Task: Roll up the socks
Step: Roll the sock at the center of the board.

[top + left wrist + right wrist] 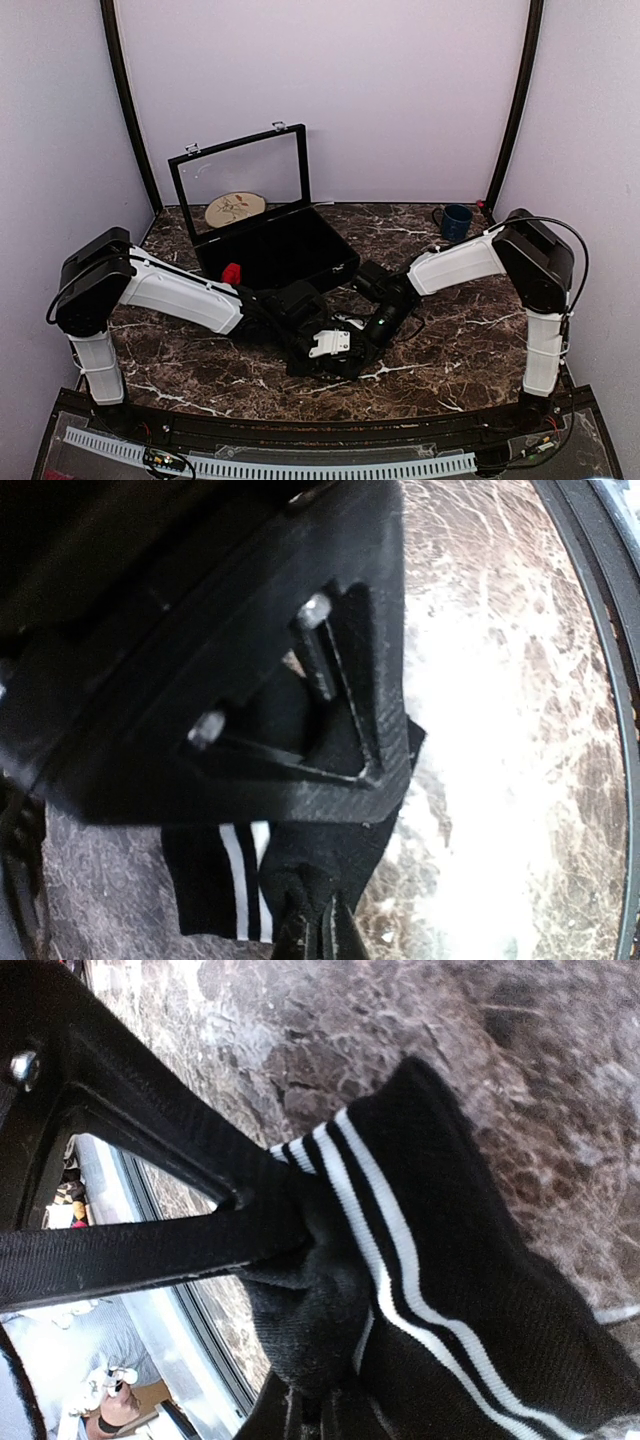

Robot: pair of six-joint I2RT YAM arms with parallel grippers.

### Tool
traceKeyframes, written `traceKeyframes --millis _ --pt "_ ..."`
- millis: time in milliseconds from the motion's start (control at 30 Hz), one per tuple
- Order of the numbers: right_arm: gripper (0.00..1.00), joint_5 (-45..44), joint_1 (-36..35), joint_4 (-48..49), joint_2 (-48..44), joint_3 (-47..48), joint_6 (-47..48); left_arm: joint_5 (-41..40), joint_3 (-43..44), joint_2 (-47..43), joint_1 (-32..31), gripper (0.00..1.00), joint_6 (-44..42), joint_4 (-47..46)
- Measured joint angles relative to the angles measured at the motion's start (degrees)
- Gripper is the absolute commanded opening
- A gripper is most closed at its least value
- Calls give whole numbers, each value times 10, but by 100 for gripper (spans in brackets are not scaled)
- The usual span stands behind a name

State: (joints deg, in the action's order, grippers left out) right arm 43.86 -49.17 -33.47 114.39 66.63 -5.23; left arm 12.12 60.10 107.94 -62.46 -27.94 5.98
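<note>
The black sock [215, 880] with white stripes lies on the marble in front of both arms. In the left wrist view my left gripper [322, 935] is shut on a fold of its black fabric. The right arm's black finger frame [300, 680] crosses just above it. Seen from the right wrist, the same sock [470, 1290] fills the frame, and my right gripper [330, 1410] is shut on a bunched fold. From above, the left gripper [318, 348] and right gripper [362, 342] meet over the sock and hide most of it. A small red piece [232, 272] shows by the case; I cannot tell if it is the red sock.
A black display case [275, 250] stands open behind the grippers, its glass lid [240, 180] upright. A round wooden disc [235, 208] leans behind the lid. A blue mug [457, 222] sits at the back right. The table's front rail [300, 440] runs close below.
</note>
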Motion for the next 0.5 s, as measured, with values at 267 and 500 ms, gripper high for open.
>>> traceKeyframes --millis 267,500 --pt "39 -23 0 -2 -26 -5 -6 43 32 9 4 0 -2 70" --pt "40 -56 6 31 -56 -36 -12 78 61 23 17 0 23 117"
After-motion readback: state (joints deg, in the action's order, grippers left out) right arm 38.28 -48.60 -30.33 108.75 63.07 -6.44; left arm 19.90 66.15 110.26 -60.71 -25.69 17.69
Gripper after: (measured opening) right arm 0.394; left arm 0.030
